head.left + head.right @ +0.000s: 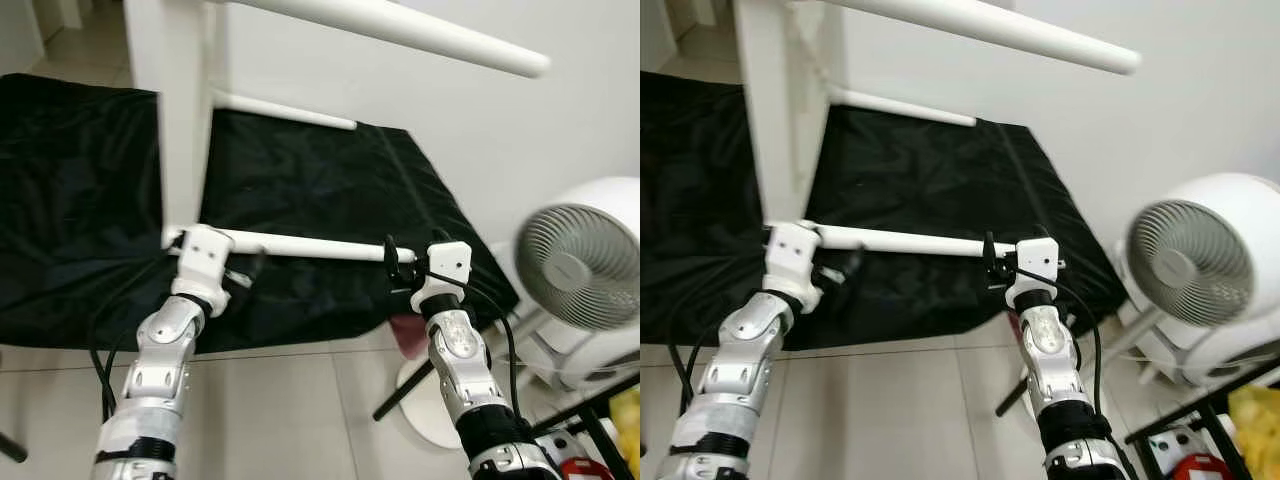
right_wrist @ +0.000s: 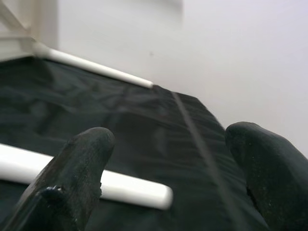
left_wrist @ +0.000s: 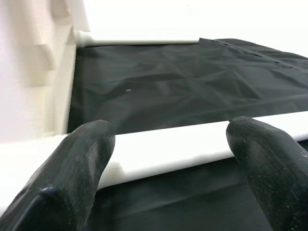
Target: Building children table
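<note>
Straddling white table leg (image 1: 300,244), both tools open

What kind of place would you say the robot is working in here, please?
Probably a room in a home, used as an assembly spot: pale glossy floor tiles, a plain white wall, a round white electric fan on a stand, and a black cloth spread under the white table frame.
</note>
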Available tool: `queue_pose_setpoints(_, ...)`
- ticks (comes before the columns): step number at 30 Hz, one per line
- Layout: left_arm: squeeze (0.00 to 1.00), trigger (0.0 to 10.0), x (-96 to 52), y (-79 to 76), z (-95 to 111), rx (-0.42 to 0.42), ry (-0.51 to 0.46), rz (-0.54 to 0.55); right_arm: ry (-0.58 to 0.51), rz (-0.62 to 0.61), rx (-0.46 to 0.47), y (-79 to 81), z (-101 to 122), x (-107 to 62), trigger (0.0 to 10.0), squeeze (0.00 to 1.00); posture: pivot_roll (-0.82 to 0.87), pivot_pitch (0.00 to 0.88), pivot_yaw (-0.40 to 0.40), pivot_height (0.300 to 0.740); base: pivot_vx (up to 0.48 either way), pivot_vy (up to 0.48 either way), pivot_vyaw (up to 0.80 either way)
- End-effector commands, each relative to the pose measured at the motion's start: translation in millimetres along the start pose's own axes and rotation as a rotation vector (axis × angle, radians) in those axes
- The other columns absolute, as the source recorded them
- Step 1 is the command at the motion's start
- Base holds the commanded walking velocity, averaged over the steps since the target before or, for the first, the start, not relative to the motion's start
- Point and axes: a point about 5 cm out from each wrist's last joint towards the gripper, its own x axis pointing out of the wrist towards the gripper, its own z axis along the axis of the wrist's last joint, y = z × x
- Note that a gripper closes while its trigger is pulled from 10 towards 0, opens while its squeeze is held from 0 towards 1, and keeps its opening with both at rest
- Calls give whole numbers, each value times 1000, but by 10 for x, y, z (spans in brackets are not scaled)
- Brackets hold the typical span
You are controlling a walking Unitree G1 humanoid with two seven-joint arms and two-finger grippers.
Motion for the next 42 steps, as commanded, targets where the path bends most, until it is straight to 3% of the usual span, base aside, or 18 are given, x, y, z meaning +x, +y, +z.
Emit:
queue_pose_setpoints(1, 0, 10000, 1, -40, -44, -3, 17, 7, 30, -8, -7, -30, -53, -26, 10000, 0, 34, 0, -173, 740, 0, -480, 0)
queue_pose_setpoints(11, 0, 10000, 12, -37, -26, -21, 7, 37, 26, 1, -1, -14, -44, -21, 10000, 0, 37, 0, -173, 740, 0, -151, 0)
queue_pose_setpoints(21, 0, 10000, 63, -16, 26, 95, -4, 64, 30, 14, -19, -15, -32, 1, 10000, 0, 20, 10, -194, 740, 0, 0, 376)
queue_pose_setpoints(30, 0, 10000, 86, -65, 24, 118, -13, 44, 24, 13, -6, -15, -19, 21, 10000, 0, 8, 14, -195, 740, 0, 0, 88)
queue_pose_setpoints(35, 0, 10000, 113, 37, 55, 69, -16, 106, 21, 0, -16, -61, -16, 17, 10000, 0, 14, 17, -182, 740, 0, 0, 0)
queue_pose_setpoints(42, 0, 10000, 3, 149, 70, 58, -45, 148, 14, -5, -18, -82, -18, -12, 10000, 0, 34, 14, -176, 740, 0, 0, 0)
